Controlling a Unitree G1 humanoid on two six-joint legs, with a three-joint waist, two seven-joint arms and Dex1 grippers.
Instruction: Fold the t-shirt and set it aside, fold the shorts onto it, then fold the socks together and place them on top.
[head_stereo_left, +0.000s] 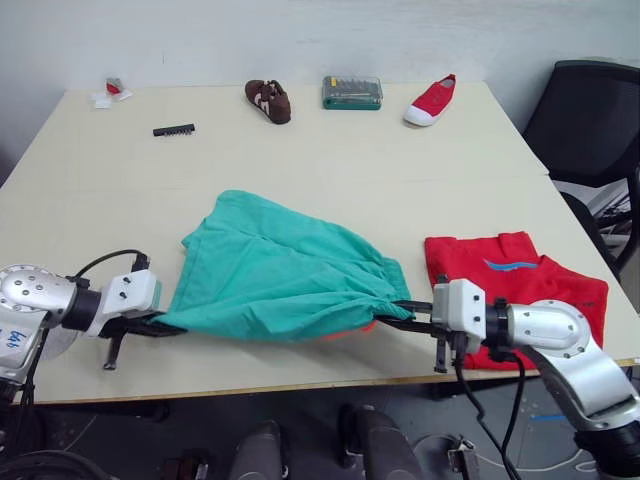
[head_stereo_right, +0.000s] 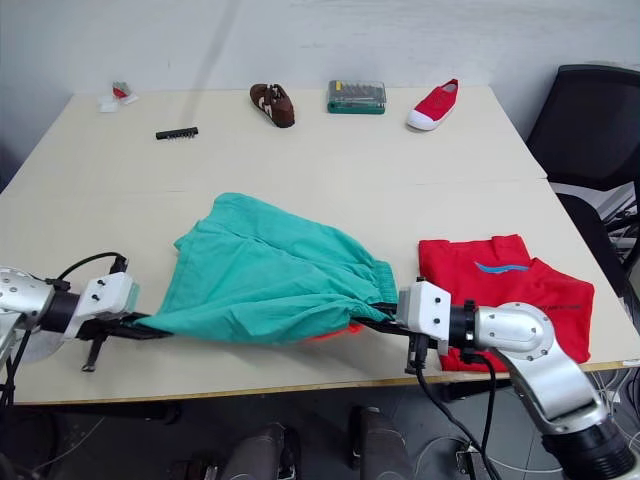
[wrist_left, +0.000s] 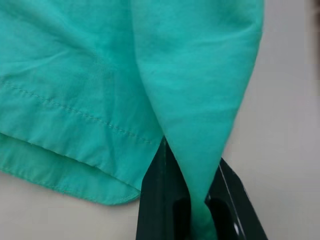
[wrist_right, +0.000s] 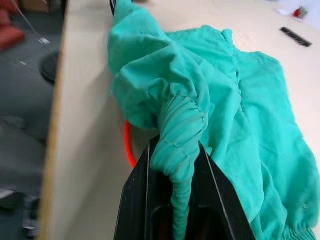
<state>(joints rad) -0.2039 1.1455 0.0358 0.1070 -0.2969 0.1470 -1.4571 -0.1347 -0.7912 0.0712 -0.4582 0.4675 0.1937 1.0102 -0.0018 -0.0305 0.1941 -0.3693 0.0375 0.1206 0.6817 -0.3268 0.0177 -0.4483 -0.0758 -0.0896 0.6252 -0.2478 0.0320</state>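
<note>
Pinching opposite ends of the shorts, left gripper and right gripper hold limp, light fabric; waistband grips best.

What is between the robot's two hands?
The green shorts stretch between them. The left gripper pinches one end and the right gripper pinches the gathered waistband end, seen in the left eye view.

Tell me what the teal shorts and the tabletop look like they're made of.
The shorts look like thin woven fabric, matte: they drape in soft folds, with a stitched hem and a gathered waistband pinched in the right gripper. The table looks like pale laminate or painted board, smooth with a low sheen; which one is unclear.
</note>
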